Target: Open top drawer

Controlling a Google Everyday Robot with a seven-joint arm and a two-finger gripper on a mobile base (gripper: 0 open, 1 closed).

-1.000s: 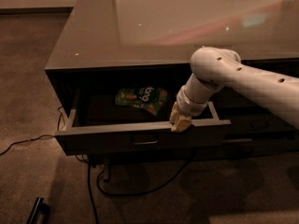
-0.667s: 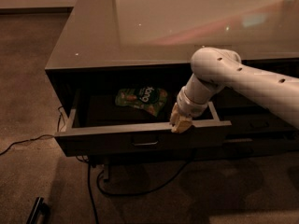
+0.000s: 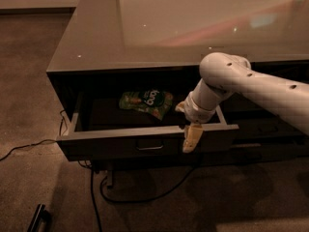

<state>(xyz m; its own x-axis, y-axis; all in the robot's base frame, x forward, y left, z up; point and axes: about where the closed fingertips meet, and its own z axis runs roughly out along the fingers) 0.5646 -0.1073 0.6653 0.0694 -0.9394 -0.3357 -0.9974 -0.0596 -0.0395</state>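
The top drawer (image 3: 111, 140) is a wide, shallow dark grey drawer. It stands pulled out from the cabinet, with a small rectangular pull handle (image 3: 149, 144) at the centre of its front. A green snack bag (image 3: 146, 102) lies inside it. My gripper (image 3: 192, 138) hangs over the drawer's front edge, right of the handle, at the end of the white arm (image 3: 251, 86) that comes in from the right.
The cabinet has a glossy grey top (image 3: 193, 23) and stands on brown carpet. Black cables (image 3: 96, 192) run on the floor under and in front of the drawer. A dark object (image 3: 38, 217) lies on the floor at the bottom left. More grey drawers (image 3: 270, 124) sit to the right.
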